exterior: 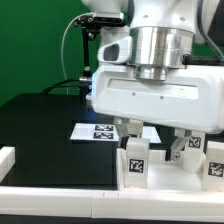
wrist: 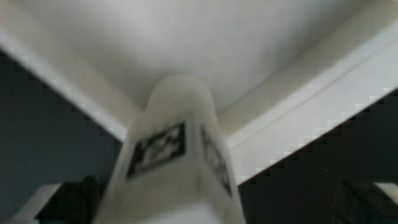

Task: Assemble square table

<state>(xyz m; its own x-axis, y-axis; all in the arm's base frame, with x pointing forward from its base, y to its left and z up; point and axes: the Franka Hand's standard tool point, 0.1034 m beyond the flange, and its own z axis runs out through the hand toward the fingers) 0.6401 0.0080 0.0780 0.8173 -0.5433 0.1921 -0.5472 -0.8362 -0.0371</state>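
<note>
My gripper (exterior: pixel 157 133) hangs low over the white parts at the exterior view's right, its wide white hand leaving most of them in view. In the wrist view a white leg (wrist: pixel 178 150) with a black-and-white tag lies between my fingers (wrist: pixel 71 200), with a gap on either side, so the jaws stand open around it. Behind the leg are the white top's flat face and raised rim (wrist: pixel 196 40). In the exterior view two tagged legs (exterior: pixel 135 160) (exterior: pixel 213 165) stand by the front rail. The top itself is partly hidden there.
The marker board (exterior: pixel 92 131) lies on the black table just to the left of my gripper in the exterior view. A long white rail (exterior: pixel 60 188) runs along the front, with a white block (exterior: pixel 6 158) at the left edge. A cable hangs behind.
</note>
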